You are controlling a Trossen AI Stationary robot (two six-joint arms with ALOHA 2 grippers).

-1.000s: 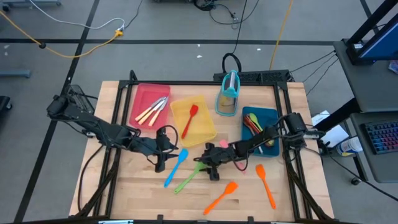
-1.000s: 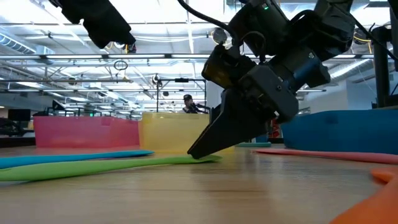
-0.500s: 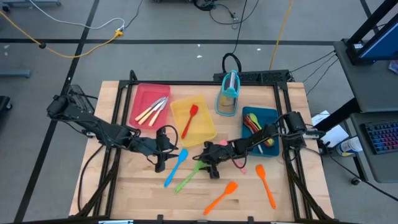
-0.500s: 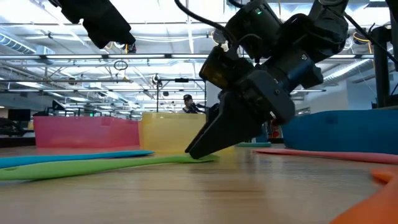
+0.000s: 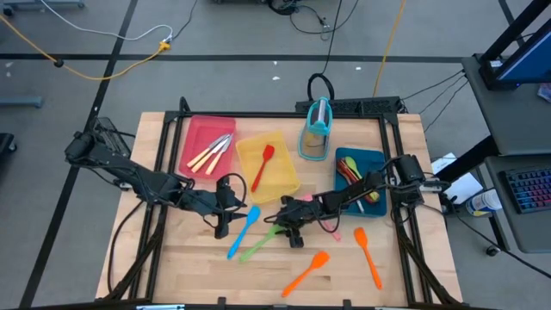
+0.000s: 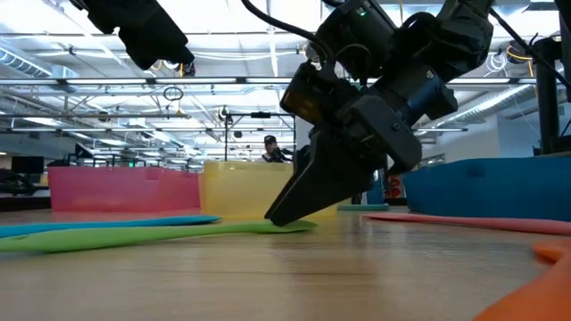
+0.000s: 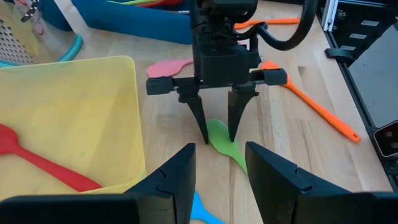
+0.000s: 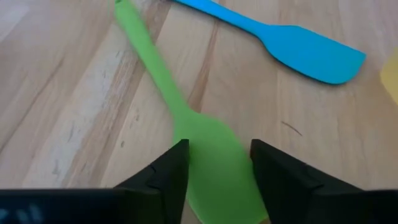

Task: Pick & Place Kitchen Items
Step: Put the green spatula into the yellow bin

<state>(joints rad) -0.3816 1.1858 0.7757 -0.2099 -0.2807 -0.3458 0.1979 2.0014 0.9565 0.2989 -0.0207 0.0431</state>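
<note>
1. No text, label, brand, number or sign can be read in any of the four views.
</note>
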